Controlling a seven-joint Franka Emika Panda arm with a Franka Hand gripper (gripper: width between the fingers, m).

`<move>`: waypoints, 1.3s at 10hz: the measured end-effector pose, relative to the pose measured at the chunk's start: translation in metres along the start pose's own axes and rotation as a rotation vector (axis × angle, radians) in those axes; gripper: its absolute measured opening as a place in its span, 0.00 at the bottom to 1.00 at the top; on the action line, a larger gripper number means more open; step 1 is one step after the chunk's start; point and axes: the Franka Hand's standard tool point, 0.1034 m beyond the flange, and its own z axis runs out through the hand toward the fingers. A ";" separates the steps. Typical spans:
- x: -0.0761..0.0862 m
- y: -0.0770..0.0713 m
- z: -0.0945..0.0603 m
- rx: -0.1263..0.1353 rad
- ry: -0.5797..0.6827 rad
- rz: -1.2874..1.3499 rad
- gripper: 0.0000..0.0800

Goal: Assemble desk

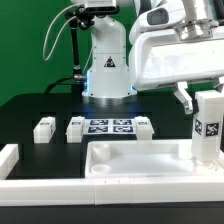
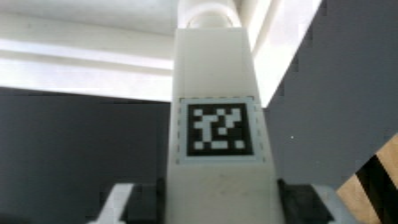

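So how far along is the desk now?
Done: no leg looks fitted to the desk top yet. In hand: the gripper holds one leg upright over the top's corner at the exterior view's right. Left: three loose legs by the marker board.

A black table [image 1: 30, 105] lay under everything. The marker board [image 1: 110, 126] lay flat on it, with black-and-white squares. A long white rail [image 1: 40, 190] ran along the near edge. Another white rail [image 1: 8, 155] stood at the exterior view's left.
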 end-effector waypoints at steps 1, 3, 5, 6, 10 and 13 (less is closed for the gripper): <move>0.000 -0.001 0.002 -0.002 0.017 -0.001 0.36; 0.005 -0.005 0.004 -0.006 0.070 -0.007 0.36; 0.006 -0.007 0.004 -0.006 0.076 -0.008 0.36; 0.006 -0.007 0.004 -0.006 0.076 -0.008 0.36; 0.006 -0.006 0.004 -0.006 0.076 -0.009 0.72; 0.006 -0.006 0.004 -0.006 0.076 -0.009 0.79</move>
